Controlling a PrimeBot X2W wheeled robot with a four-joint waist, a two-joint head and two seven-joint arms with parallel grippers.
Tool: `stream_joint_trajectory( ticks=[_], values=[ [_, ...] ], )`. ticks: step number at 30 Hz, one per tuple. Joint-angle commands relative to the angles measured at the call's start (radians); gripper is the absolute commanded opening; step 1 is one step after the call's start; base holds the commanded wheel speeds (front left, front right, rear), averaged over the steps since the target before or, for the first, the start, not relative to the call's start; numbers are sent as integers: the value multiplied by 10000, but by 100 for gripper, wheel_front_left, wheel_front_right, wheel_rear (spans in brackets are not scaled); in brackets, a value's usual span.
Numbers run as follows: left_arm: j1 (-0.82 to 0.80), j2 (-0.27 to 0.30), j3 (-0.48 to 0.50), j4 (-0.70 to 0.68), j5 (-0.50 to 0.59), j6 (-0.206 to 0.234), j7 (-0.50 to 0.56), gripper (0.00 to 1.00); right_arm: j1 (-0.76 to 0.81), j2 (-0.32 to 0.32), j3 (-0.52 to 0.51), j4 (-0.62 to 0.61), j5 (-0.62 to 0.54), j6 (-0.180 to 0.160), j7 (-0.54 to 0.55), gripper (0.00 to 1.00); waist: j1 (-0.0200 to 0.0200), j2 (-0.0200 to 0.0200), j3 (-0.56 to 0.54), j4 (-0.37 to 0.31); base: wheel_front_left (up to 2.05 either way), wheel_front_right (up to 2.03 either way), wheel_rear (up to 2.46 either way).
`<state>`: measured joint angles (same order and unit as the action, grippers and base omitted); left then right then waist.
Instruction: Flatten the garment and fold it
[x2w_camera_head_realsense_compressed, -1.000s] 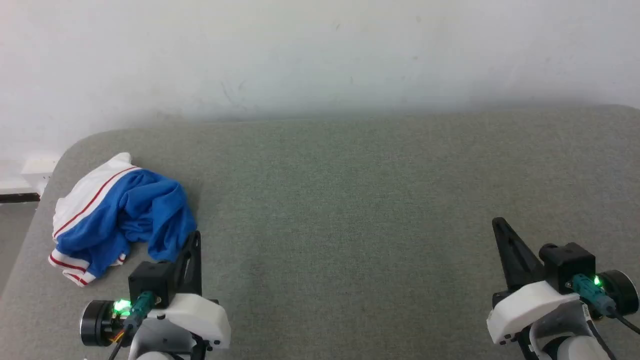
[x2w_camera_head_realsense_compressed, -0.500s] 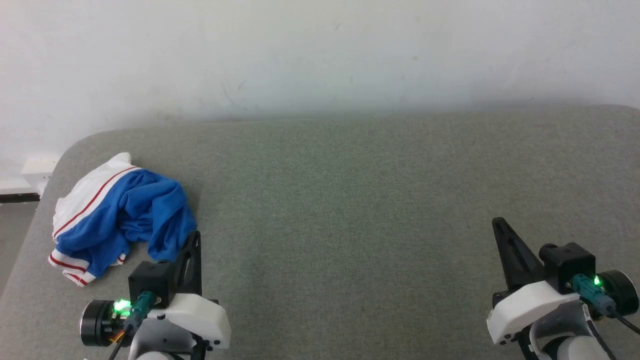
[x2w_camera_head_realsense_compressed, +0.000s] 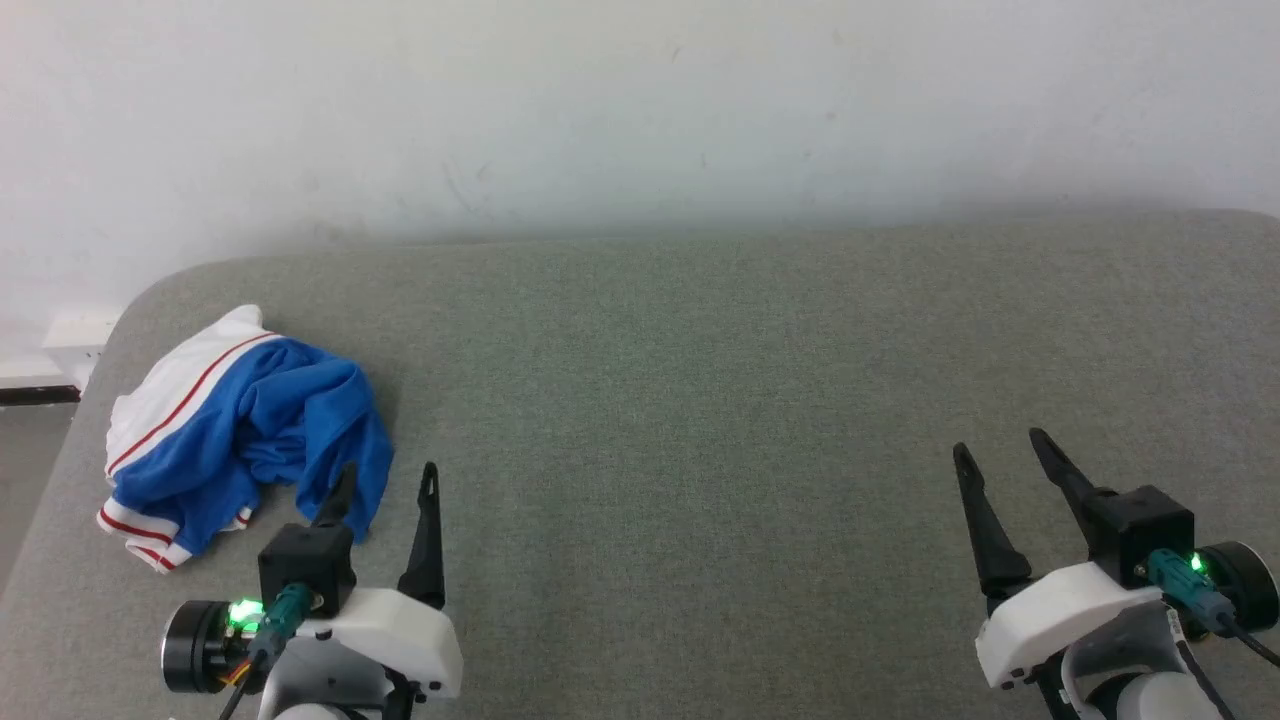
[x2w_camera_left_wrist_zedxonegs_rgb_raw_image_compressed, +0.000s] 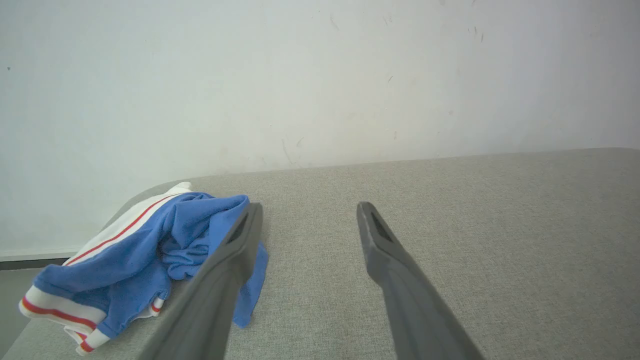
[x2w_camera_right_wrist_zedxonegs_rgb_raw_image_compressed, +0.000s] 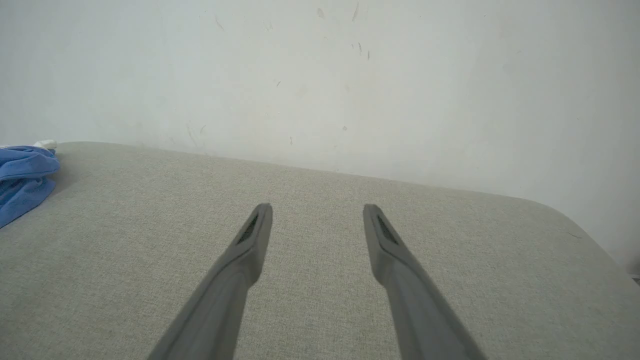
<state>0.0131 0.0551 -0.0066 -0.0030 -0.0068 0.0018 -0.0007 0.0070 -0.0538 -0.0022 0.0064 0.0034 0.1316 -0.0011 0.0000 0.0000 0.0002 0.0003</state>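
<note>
Garment (x2w_camera_head_realsense_compressed: 240, 420) is a blue and white heap with thin red stripes, all scrunched up. It lies just to the left of the left fingers (x2w_camera_head_realsense_compressed: 428, 530), near the rounded corner of the grey bench (x2w_camera_head_realsense_compressed: 700, 400). One left finger tip sits over the blue edge in the head view. I cannot tell if it touches the cloth.

Both left fingers are spread apart with nothing between them. The right fingers (x2w_camera_head_realsense_compressed: 985, 530) are spread apart too, and they hold nothing. They are well apart from the garment, far off to its right, over bare bench.

I think the job has hardly begun. The first step is to get hold of the heap and open it out.

To do it well, the left fingers should slide a little to their left and go down on a striped edge, since that is easy to find. They should pinch one layer, not the whole lump. The right fingers need to come a long way across to grab another edge. Then both should pull the cloth to the middle, away from the corner, so it does not slip off.
</note>
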Motion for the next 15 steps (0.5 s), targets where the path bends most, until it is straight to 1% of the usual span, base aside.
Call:
stream_joint_trajectory(
  ticks=[1, 15],
  values=[
    [44, -2, -24, -16, -24, -2, -96, 100, 35, 1, -72, 10, 112, 0, -96, 100, 0, 0, 0, 3, 0, 0, 0],
    [208, -7, -117, -72, -93, -16, -390, 100, 152, 5, -288, 166, 351, -1, -389, 100, 0, 0, -35, 36, 0, 0, 0]
  ],
)
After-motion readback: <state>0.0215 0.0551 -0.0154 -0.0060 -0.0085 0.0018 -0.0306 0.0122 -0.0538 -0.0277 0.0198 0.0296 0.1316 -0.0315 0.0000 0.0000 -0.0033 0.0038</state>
